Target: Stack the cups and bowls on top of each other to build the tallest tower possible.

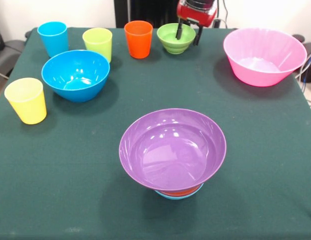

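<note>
Closest to you, in the lower middle of the frame, stands the tower [174, 165]. The big purple bowl [173, 147] sits on top. Under it you can just see a thin edge of an orange bowl [179, 190], and below that a light-blue bowl [179, 195]. So the tower is three bowls high.

A bit further back, at the left edge, is the yellow cup [26, 100]. Just past it, up and to the right, sits the deep blue bowl [75, 74]. Over at the right, the big pink bowl [264, 55] stands alone.

Along the far side, at the top of the frame, you see a row: the blue cup [53, 38], the lime green cup [97, 43], the orange cup [138, 38] and the small green bowl [176, 38]. All stand upright on the green tablecloth [55, 190].

The gripper [188, 34] hangs at the top of the frame, right at the small green bowl. One finger [179, 31] looks to be inside the bowl and the other past its right rim, so the jaws straddle the rim. You cannot tell if they have pinched it yet.

It looks like you are picking up the green bowl. Next, you would need a firm pinch, a straight lift, then a carry forward to the purple bowl, and a gentle drop into its middle.

No words or labels can be read anywhere.
</note>
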